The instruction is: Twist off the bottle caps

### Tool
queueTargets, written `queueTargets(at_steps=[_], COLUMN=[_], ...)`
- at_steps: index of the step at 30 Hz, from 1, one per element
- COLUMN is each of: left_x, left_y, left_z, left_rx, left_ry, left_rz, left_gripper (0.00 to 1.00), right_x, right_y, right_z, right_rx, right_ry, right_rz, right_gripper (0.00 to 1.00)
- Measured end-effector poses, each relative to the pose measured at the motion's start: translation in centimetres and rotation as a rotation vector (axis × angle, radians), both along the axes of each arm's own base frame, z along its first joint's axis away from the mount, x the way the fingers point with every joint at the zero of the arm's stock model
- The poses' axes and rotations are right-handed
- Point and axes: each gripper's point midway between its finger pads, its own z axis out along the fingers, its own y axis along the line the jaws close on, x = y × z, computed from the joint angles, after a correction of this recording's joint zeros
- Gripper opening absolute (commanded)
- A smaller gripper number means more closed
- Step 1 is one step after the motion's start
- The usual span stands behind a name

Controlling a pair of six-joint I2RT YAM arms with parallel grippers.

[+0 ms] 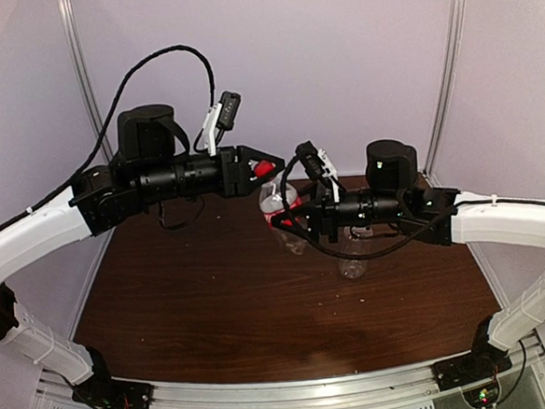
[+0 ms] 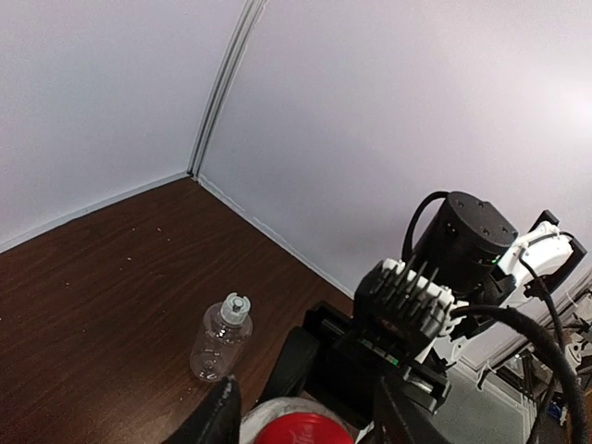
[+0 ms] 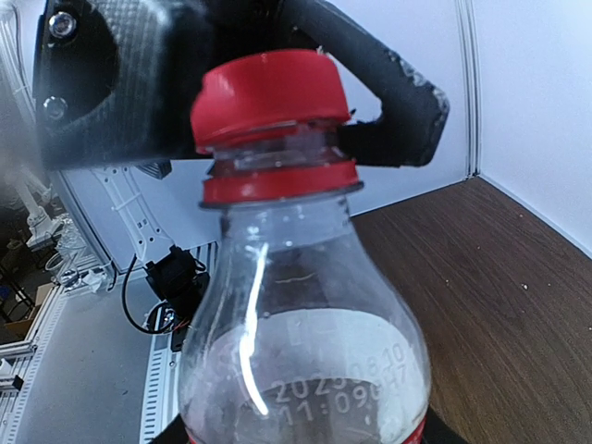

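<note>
Right wrist view: the slim bottle (image 3: 296, 351) looms nearest, seemingly empty, and your right gripper (image 1: 299, 223) is clamped round its label. Just above, the left gripper (image 1: 263, 168) is open around the red cap (image 3: 270, 92), with thread showing beneath it. Twist square to the neck and hold the bottle steady. Farther back the wider bottle (image 2: 220, 340) stands on the table (image 2: 92, 305), white cap (image 2: 236, 305) on and nothing visible inside.

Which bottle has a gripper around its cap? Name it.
The red-capped bottle: the left gripper is open around its cap. The unlabelled bottle sits apart, untouched.
</note>
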Motion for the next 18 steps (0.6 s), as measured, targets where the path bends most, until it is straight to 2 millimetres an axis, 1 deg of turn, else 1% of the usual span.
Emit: queueTargets(at_steps=[6, 12, 14, 17, 18], left_x=[-0.3, -1.5, -2.0, -3.1, -3.2], left_y=[0.2, 1.2, 1.7, 2.3, 2.8], left_z=[0.3, 1.8, 2.3, 3.1, 3.3], left_rx=[-0.001, -0.001, -0.001, -0.003, -0.003], left_ry=[-0.019, -0.095, -0.126, -0.179, -0.196], left_rz=[-0.012, -0.047, -0.076, -0.145, -0.170], left_gripper=[0.66, 0.76, 0.79, 0.80, 0.81], right_x=[-0.6, -1.6, -2.1, -3.0, -3.4], right_y=[0.1, 0.1, 0.1, 0.2, 0.2], right_z=[-0.1, 0.2, 0.3, 0.6, 0.8], right_rx=[0.002, 0.021, 0.027, 0.041, 0.048], right_ry=[0.005, 0.003, 0.005, 0.012, 0.016], right_rz=[0.034, 0.090, 0.116, 0.168, 0.188], right_gripper=[0.22, 0.22, 0.22, 0.22, 0.22])
